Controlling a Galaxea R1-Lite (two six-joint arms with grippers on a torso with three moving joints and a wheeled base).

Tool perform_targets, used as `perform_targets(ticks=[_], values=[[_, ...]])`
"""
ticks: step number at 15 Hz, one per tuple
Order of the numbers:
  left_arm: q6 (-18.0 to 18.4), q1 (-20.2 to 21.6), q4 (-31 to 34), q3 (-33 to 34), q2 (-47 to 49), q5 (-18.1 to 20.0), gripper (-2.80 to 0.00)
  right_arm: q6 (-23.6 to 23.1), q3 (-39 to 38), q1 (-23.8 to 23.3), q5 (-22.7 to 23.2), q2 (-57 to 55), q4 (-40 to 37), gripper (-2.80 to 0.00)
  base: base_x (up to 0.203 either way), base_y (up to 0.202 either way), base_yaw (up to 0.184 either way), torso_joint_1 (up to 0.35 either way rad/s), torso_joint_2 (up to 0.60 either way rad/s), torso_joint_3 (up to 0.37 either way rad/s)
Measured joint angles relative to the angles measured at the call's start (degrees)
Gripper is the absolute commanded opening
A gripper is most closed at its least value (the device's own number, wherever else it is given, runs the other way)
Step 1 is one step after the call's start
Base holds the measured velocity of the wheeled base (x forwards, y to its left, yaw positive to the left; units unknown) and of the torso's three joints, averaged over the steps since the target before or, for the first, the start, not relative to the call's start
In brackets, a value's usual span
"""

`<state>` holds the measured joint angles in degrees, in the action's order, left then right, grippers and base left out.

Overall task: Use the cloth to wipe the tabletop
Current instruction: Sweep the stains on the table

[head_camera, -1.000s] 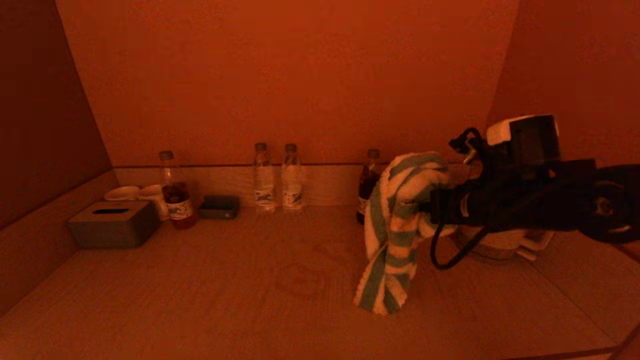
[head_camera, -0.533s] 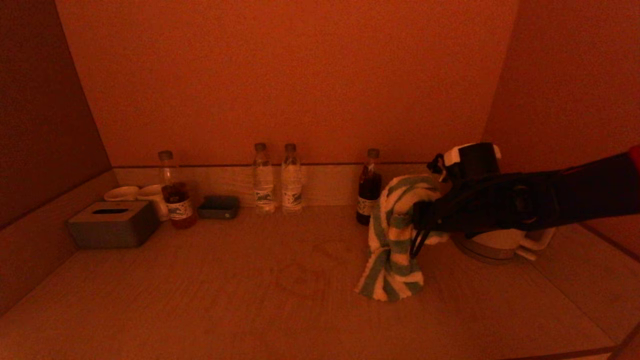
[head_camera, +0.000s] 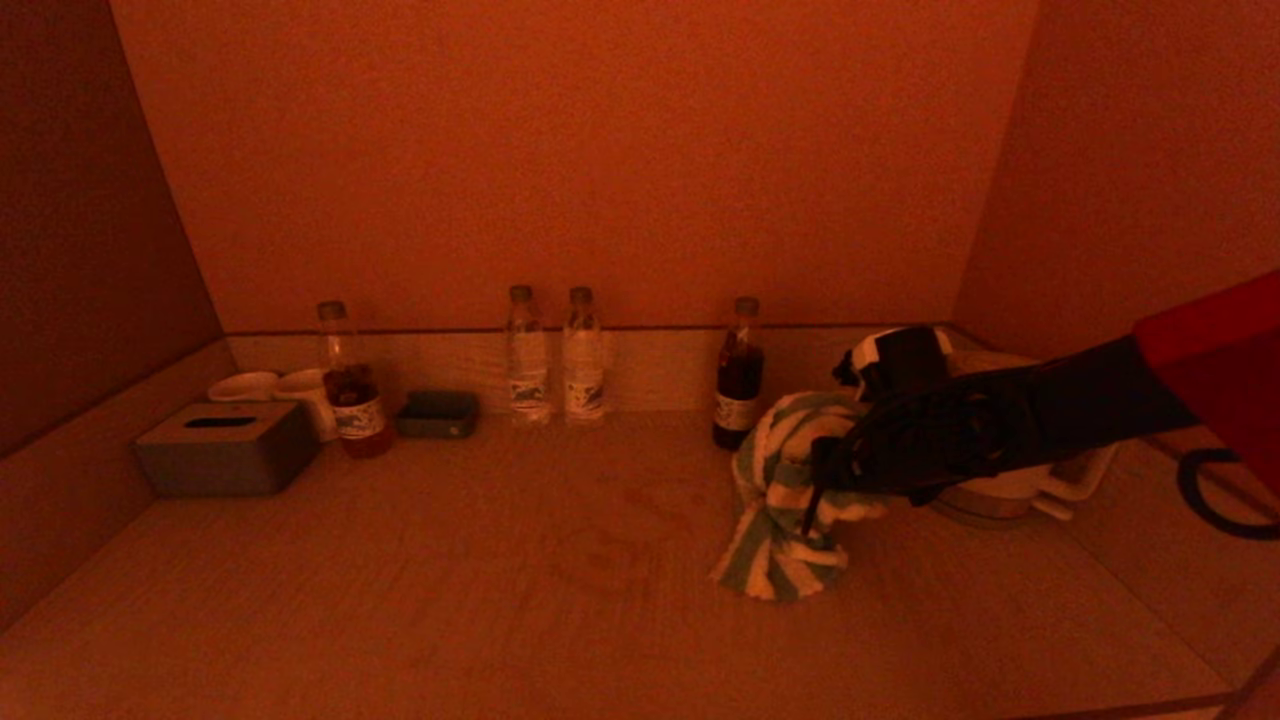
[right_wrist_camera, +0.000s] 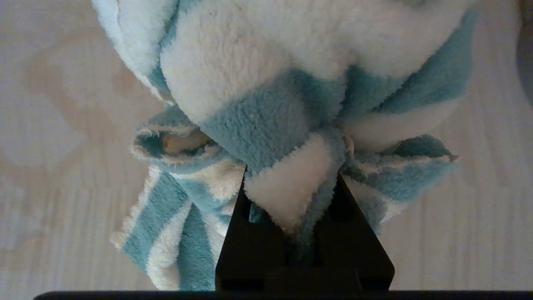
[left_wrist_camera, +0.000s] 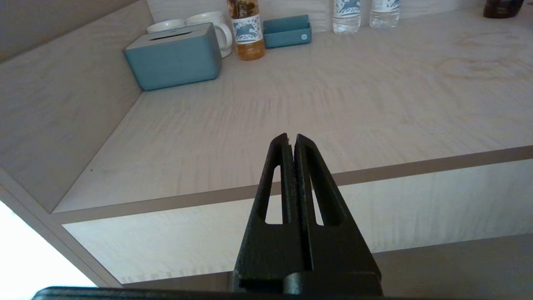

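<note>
The cloth (head_camera: 785, 500) is a fluffy blue-and-white striped towel, bunched up, its lower part resting on the pale wooden tabletop (head_camera: 450, 580) right of the middle. My right gripper (head_camera: 825, 470) is shut on the cloth's upper fold and holds it just above the table; in the right wrist view the cloth (right_wrist_camera: 266, 83) bulges out past that gripper (right_wrist_camera: 291, 183). A faint ring-shaped stain (head_camera: 600, 555) lies on the tabletop left of the cloth. My left gripper (left_wrist_camera: 290, 139) is shut and empty, parked in front of the table's front edge.
Along the back stand a teal-blue tissue box (head_camera: 225, 448), two white cups (head_camera: 275, 390), a red-drink bottle (head_camera: 350, 385), a small dark box (head_camera: 438, 413), two water bottles (head_camera: 552, 355) and a dark bottle (head_camera: 738, 375). A white kettle (head_camera: 1010, 485) sits behind my right arm.
My right gripper has come down and moved further in over the table with the cloth. The cloth hung free before; now its lower part is bunched on the tabletop.
</note>
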<state>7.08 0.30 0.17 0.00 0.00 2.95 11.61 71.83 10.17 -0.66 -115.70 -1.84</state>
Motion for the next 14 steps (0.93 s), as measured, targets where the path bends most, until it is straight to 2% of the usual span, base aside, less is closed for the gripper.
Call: perform_targets(ticks=[14], values=[[0.0, 0.0, 0.01, 0.0, 0.0, -0.04, -2.8, 1.36, 2.79, 0.55, -0.88, -6.0, 0.28, -2.8, 0.0, 0.0, 0.0, 0.0, 0.0, 0.0]])
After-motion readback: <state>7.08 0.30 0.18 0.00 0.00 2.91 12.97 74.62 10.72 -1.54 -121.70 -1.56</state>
